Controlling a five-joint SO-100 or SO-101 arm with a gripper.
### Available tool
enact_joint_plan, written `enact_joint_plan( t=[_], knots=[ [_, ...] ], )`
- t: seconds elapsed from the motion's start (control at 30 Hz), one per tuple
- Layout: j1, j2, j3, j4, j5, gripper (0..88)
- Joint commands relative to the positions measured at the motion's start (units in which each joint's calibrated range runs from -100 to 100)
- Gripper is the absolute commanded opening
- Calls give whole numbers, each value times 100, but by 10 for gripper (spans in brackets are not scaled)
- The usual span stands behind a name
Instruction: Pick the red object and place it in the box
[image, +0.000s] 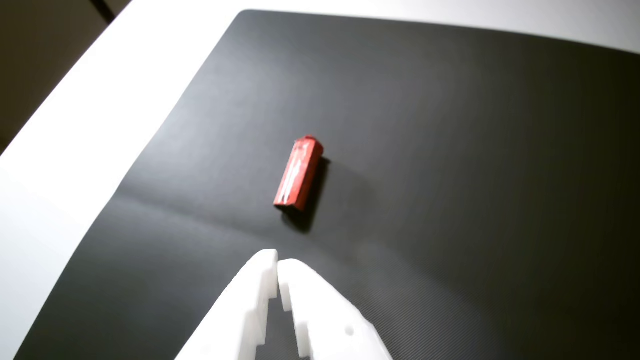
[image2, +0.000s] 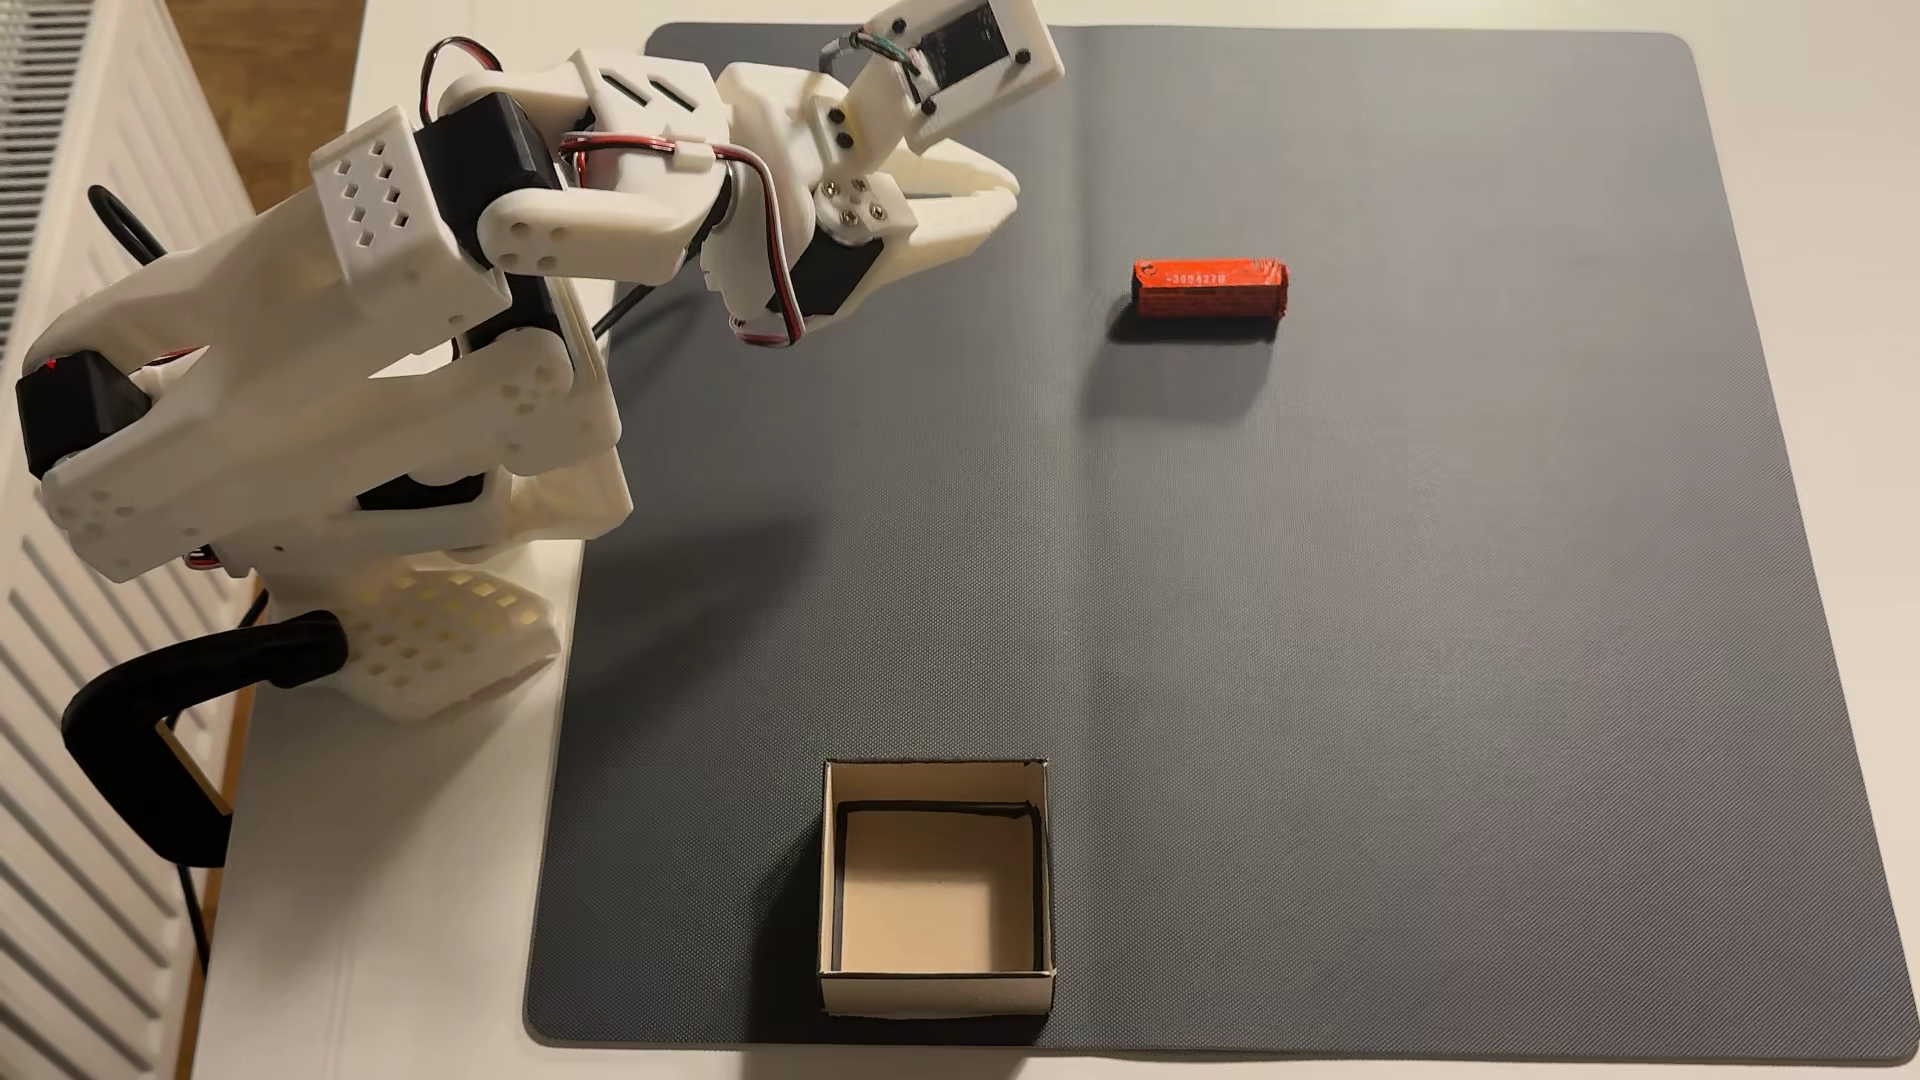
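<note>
Claw (image: 277, 267), white, two-fingered, entering at the bottom edge of the wrist view: fingertips sitting nearly touching, closed on nothing, hanging above the dark mat (image: 450, 150). Same claw (image2: 1003, 197) showing in the upper middle of the fixed view, arm folded back at the left of the frame.

Red object (image: 299, 172): lying flat on the mat at the centre of the wrist view, apart from the fingertips; in the fixed view resting in the upper right (image2: 1210, 287), lengthwise across the frame, well apart from the claw.

Box (image2: 937, 883): beige cardboard, open-topped, standing empty at the bottom centre of the fixed view, well apart from the packet.

Tabletop (image2: 416, 935): white, carrying the mat.

Progress: nothing picked as yet; opening, reaching, gripping, carrying and releasing all appearing to be left
</note>
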Motion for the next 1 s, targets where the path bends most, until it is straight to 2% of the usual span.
enact_joint_plan(
  t=[0.0, 0.1, 0.37, 0.63, 0.8, 0.97],
  knots=[
    [-37, 508, -130, -404, 411, 8],
    [-30, 1401, -584, -780, 572, 8],
    [22, 4726, -2670, -1602, 593, 15],
    [-7, 6877, -3187, -3070, 541, 187],
    [-30, 7736, -3187, -3778, 442, 240],
    [-141, 8459, -3259, -4443, 374, 257]
  ],
)
